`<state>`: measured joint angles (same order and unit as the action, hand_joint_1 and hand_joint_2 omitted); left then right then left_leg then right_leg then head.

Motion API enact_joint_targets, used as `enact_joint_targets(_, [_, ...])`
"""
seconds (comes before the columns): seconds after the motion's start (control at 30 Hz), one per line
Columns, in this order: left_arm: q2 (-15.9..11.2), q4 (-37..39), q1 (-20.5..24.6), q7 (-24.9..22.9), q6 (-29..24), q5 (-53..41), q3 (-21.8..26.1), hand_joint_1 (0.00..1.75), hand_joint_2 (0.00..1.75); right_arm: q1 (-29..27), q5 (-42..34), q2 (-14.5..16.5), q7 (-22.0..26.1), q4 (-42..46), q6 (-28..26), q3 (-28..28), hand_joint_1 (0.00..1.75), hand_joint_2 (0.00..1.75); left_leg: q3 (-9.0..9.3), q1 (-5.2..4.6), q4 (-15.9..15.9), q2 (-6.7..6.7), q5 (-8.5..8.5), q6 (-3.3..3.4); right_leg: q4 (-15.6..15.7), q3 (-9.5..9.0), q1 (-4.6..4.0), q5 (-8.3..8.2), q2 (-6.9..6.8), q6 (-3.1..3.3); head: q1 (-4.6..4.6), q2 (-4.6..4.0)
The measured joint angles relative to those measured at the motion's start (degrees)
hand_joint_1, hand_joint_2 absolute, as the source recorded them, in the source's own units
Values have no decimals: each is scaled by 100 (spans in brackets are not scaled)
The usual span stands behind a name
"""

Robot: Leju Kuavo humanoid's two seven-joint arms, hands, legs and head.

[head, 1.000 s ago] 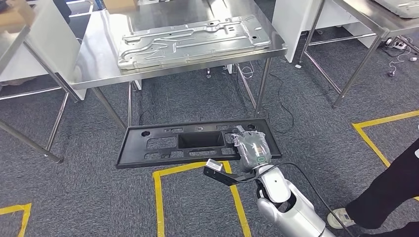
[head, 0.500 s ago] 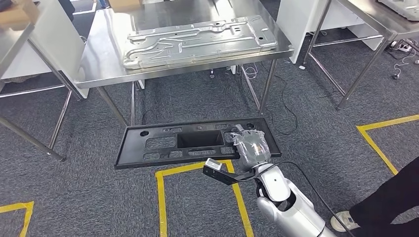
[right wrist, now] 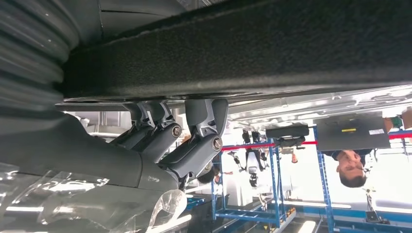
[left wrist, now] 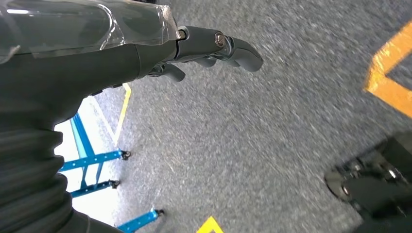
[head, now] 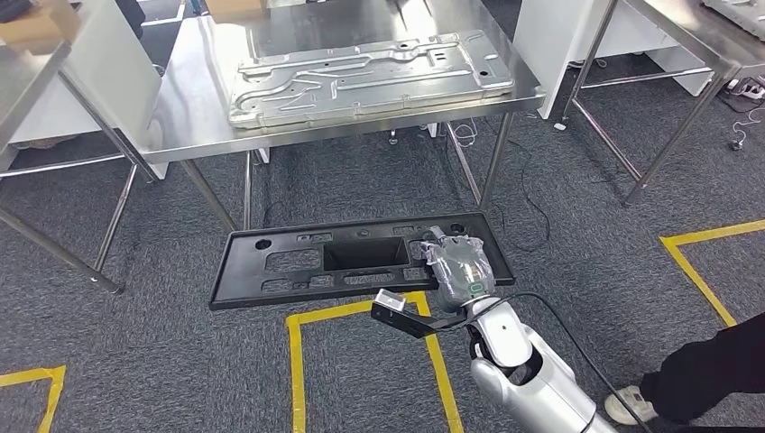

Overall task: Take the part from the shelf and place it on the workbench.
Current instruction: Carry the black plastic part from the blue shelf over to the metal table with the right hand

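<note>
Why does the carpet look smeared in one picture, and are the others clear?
Left wrist view: the grey carpet floor is streaked with motion blur behind the left hand. Head view: sharp, with soft glare on the shiny steel workbench. Right wrist view: the long black plastic part looms dark against an overexposed, washed-out background.

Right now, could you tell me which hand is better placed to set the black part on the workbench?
The right hand: it already grips the black plastic panel, with the steel workbench just ahead. The left hand hangs over the carpet, holding nothing.
</note>
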<state>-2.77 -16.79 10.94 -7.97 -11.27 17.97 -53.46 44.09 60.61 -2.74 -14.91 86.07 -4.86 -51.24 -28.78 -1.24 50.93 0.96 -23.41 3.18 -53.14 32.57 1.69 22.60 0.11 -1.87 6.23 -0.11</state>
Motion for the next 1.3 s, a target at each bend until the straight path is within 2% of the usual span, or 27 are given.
enact_joint_targets(0.07, [14,0,5,18,2,3,5,0,175,9,-5,-1,8,43,13,-2,175,175,-176,35,386,-20,-225,-72,7,-14,17,3,-4,39,1,0])
enact_joint_targets(0.17, [37,1,-6,47,7,4,7,0,175,5,-38,-3,2,93,55,-9,175,175,-836,103,1679,-43,-737,-183,7,-23,19,18,-7,61,0,0])
enact_joint_targets(0.2, [49,1,-23,64,11,4,7,0,175,-6,-51,-5,-5,97,72,-13,175,175,-996,114,1937,-44,-779,-192,6,-27,18,25,-7,64,-1,0])
enact_joint_targets(0.23, [63,1,-38,81,16,4,6,0,175,-17,-60,-8,-15,98,87,-20,175,175,-1041,117,1946,-45,-703,-185,6,-36,16,31,-6,63,-1,0])
enact_joint_targets(0.27, [75,1,-48,95,19,4,6,0,175,-26,-63,-10,-24,101,95,-27,175,175,-956,112,1683,-45,-511,-160,8,-49,11,37,-4,63,-1,0])
enact_joint_targets(0.33, [86,2,-45,107,18,5,8,0,175,-26,-65,-10,-35,115,103,-38,175,175,-552,69,718,-54,-26,-45,26,-85,10,46,-3,58,-1,1])
enact_joint_targets(0.37, [88,2,-37,108,17,6,9,0,175,-22,-66,-12,-40,124,104,-40,175,175,-373,35,307,-69,133,16,38,-95,13,49,-4,49,0,1])
enact_joint_targets(0.4, [89,2,-30,109,13,10,10,0,175,-21,-68,-17,-45,131,104,-41,175,175,-266,1,59,-82,209,65,50,-100,23,52,-6,30,0,1])
enact_joint_targets(0.47, [91,3,-30,101,2,36,14,0,175,-26,-74,-28,-53,137,106,-48,175,175,-220,-40,-57,-96,212,109,78,-110,34,51,-19,-27,1,0])
enact_joint_targets(0.5, [92,3,-37,96,-4,54,16,0,175,-28,-76,-34,-53,144,108,-53,175,175,-189,-22,-99,-94,234,120,87,-119,28,59,-26,-60,1,1])
enact_joint_targets(0.57, [97,4,-43,89,-12,99,20,0,175,-18,-78,-42,-48,161,118,-65,175,175,-112,19,-195,-90,285,130,-102,-52,0,202,-28,-97,0,1])
enact_joint_targets(0.6, [100,4,-42,89,-14,126,21,0,175,-14,-79,-46,-46,167,126,-68,175,175,-78,40,-228,-89,305,130,-399,80,-11,368,-24,-102,0,2])
enact_joint_targets(0.67, [111,4,-41,91,-6,146,23,0,175,-17,-79,-59,-49,171,153,-75,175,175,-72,32,-217,-85,296,144,-1255,502,-15,745,-14,-111,-1,2])
enact_joint_targets(0.7, [119,4,-45,90,1,133,23,0,175,-28,-76,-68,-51,171,168,-82,175,175,-72,26,-208,-80,287,149,-1591,689,-15,840,-14,-122,-1,2])
enact_joint_targets(0.73, [130,4,-48,88,8,109,23,0,175,-36,-72,-81,-56,171,181,-92,175,175,-72,24,-195,-72,273,150,-1716,782,-14,820,-14,-132,-1,2])
enact_joint_targets(0.77, [143,4,-51,85,13,85,23,0,175,-41,-67,-93,-61,173,192,-104,175,175,-71,25,-173,-64,255,143,-1598,756,-10,689,-14,-140,-1,2])
enact_joint_targets(0.83, [175,4,-51,74,21,53,22,0,175,-42,-57,-108,-74,187,207,-125,175,175,-69,27,-106,-50,193,102,-799,405,5,258,-15,-152,-2,2])
enact_joint_targets(0.9, [193,4,-35,48,27,39,21,0,175,-34,-48,-116,-86,210,229,-140,175,175,-91,-1,-21,-44,119,52,-146,103,22,8,-6,-128,-2,2])
enact_joint_targets(0.93, [194,4,-28,33,27,33,21,0,175,-31,-41,-123,-90,219,243,-147,175,175,-101,-17,0,-43,96,36,-30,51,23,-11,0,-105,-1,2])
enact_joint_targets(1.0, [190,4,-21,8,25,21,20,0,175,-27,-18,-134,-103,230,269,-157,175,175,-106,-15,20,-46,68,22,-21,46,21,-1,7,-52,-1,2])
enact_joint_targets(1.07, [189,4,-17,-5,21,7,19,0,175,-18,2,-139,-114,249,283,-159,175,175,-198,15,242,-52,-76,-35,-18,29,33,9,9,-5,-1,1])
enact_joint_targets(1.1, [189,4,-12,-9,20,-1,19,0,175,-12,5,-139,-119,264,285,-159,175,175,-331,38,532,-55,-227,-79,-16,19,43,14,9,14,-1,1])
enact_joint_targets(1.17, [192,4,-6,-10,19,-10,19,0,175,-8,8,-139,-122,289,287,-160,175,175,-769,83,1412,-61,-594,-155,-16,9,40,28,8,37,-1,1])
enact_joint_targets(1.2, [193,4,-7,-10,19,-13,19,0,175,-10,9,-141,-124,296,291,-161,175,175,-977,99,1792,-61,-709,-174,-17,4,39,36,7,42,0,1])
enact_joint_targets(1.23, [193,4,-11,-10,19,-14,19,0,175,-12,9,-143,-125,297,295,-162,175,175,-1103,107,1981,-61,-720,-179,-17,-5,37,45,8,45,-1,1])
enact_joint_targets(1.27, [194,4,-14,-10,19,-16,18,0,175,-13,10,-144,-126,298,299,-164,175,175,-1105,107,1919,-60,-612,-167,-16,-20,35,53,11,45,-1,1])
enact_joint_targets(1.3, [194,4,-14,-10,19,-20,17,0,175,-13,13,-145,-128,304,302,-167,175,175,-988,97,1610,-60,-407,-136,-13,-43,30,63,15,43,-1,1])
